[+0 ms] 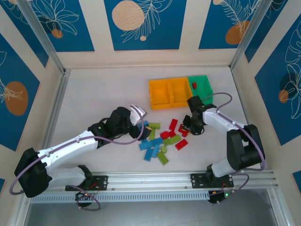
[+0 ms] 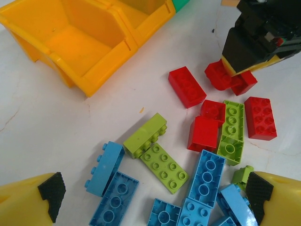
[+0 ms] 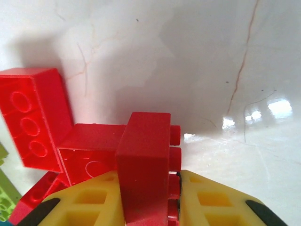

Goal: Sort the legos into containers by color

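Right gripper (image 3: 149, 203) clamps a red lego (image 3: 143, 150), studs plain in wrist view.

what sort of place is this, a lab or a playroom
Most likely a robot test cell in a lab: a white table boxed in by blue patterned panels, two arms bolted to an aluminium rail, and legos beside the containers.

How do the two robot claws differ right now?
The right gripper is shut on a red brick; the left gripper is open and holds nothing. The right gripper sits among red bricks, the left gripper above blue bricks and green bricks. Both have yellow fingers with black pads.
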